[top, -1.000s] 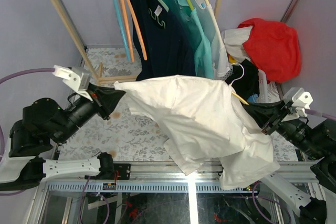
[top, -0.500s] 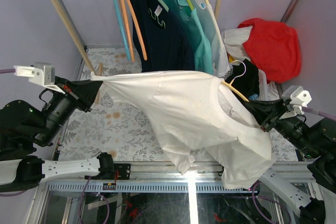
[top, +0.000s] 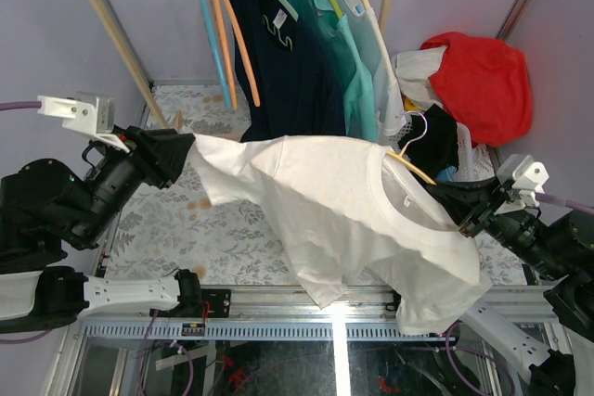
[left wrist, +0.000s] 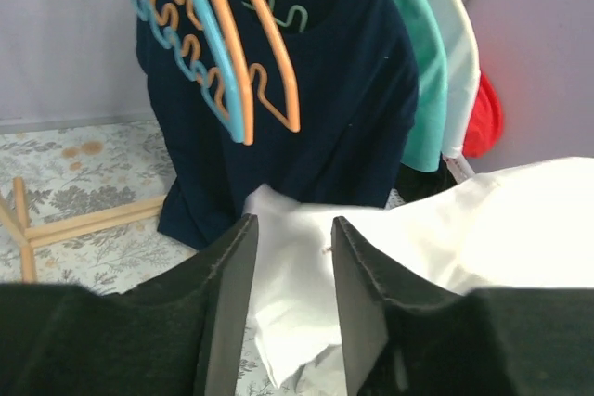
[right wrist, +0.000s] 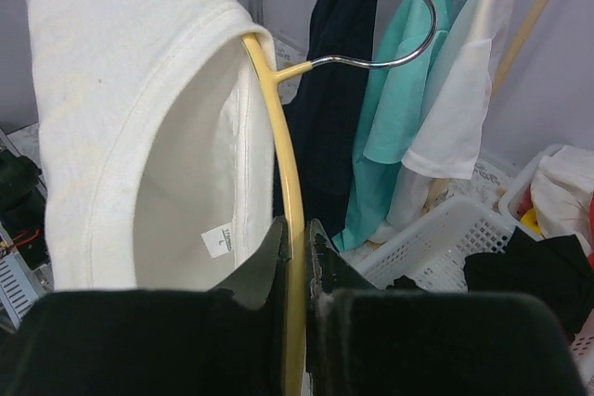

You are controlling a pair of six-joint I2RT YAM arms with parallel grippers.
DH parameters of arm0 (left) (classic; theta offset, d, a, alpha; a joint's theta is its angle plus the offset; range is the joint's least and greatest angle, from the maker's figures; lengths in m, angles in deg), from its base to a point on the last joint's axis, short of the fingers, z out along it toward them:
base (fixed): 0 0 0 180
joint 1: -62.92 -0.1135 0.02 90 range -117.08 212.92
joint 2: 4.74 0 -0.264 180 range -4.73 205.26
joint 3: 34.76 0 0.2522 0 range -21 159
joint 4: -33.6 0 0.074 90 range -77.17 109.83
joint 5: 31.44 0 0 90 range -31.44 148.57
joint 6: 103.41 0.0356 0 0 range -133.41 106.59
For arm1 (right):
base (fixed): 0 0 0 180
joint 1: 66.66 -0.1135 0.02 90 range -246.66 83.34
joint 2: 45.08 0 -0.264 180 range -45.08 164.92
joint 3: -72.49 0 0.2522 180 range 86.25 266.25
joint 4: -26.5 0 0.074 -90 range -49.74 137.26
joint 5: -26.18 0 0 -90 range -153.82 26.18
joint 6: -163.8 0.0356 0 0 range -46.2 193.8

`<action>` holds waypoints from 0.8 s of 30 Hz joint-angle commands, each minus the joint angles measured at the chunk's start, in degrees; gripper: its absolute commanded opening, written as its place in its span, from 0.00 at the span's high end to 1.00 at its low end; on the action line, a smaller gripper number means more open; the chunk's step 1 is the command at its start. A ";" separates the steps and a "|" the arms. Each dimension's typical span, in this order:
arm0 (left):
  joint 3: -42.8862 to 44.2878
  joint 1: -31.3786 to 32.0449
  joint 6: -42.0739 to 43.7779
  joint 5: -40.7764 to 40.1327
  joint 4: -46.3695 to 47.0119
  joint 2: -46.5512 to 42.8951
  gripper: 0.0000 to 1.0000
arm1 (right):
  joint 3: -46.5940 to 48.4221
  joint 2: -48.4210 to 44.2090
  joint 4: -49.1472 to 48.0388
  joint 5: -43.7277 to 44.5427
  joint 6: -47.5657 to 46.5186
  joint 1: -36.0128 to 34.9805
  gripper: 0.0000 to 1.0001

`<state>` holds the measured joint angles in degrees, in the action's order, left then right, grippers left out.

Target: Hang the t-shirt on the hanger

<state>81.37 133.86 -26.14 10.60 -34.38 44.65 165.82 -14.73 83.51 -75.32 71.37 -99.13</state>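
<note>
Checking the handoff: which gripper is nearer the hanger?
Right. The right gripper is shut on the hanger, below its hook. The left gripper is at the t-shirt's far sleeve end, well away from the hanger.

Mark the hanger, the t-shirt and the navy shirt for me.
hanger (right wrist: 289,173), right wrist view, on its yellow arm below the hook.
t-shirt (top: 325,201), top view, on the chest panel.
navy shirt (left wrist: 343,90), left wrist view, on its front.

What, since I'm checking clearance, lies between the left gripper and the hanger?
The t-shirt fills that stretch, reaching from the hanger across to the left gripper; the top view shows it.
</note>
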 commanded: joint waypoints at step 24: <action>16.20 0.01 5.66 35.41 -8.50 19.98 0.16 | 3.69 11.26 -2.97 -21.51 -4.55 0.26 1.00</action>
<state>96.40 133.86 -22.71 39.91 -44.11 64.96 165.16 -3.95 86.30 -86.43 65.22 -99.02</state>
